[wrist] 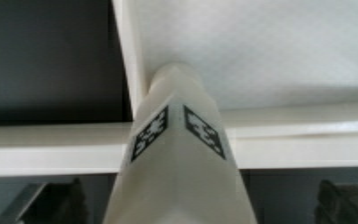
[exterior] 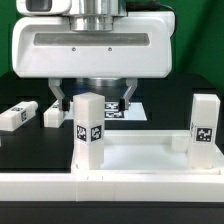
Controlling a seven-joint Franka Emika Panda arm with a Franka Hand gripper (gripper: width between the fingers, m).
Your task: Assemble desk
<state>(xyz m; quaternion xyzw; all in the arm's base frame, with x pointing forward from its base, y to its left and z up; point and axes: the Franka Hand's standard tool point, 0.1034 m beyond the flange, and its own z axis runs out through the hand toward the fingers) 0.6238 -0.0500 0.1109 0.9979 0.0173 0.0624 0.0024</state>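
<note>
Fingers (exterior: 57, 97) of mine stand spread wide with nothing pinched between them. My gripper (exterior: 93, 98) hangs just over an upright leg (exterior: 88, 125), one finger to each side of it and a clear gap either way. That leg stands at a corner of the desk top (exterior: 140, 155), the corner toward the exterior view's left, with its black-and-white tags facing the camera. A second leg (exterior: 205, 128), also tagged, stands upright at the corner toward the exterior view's right. The desk top lies flat, rim up, on the dark table (exterior: 25, 150). The long white rail wall (exterior: 100, 195) runs along in front of it; I cannot tell whether the two touch. An outer loose leg (exterior: 12, 117) lies on the table off to the exterior view's left, and an inner loose leg (exterior: 54, 113) lies near it, closer to my fingers. Part of the marker board (exterior: 125, 110) shows behind the upright leg. From my wrist, the leg runs up the middle showing two tags on adjoining faces, with my dark fingertips well apart on either side.
</note>
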